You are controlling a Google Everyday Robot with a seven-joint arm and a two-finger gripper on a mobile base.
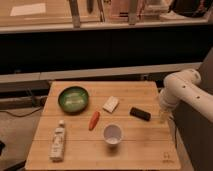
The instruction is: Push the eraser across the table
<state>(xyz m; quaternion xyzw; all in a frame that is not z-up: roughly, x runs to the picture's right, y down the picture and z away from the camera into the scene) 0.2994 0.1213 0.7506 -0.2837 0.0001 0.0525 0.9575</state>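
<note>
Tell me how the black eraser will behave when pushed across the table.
The eraser lies flat and low, so it should slide rather than roll or tip. Pushed off-centre, its oblong shape would probably swivel. It looks like a solid block, so likely stiff. The gripper hangs at the right edge of the table, jaws open, apart from the eraser.
</note>
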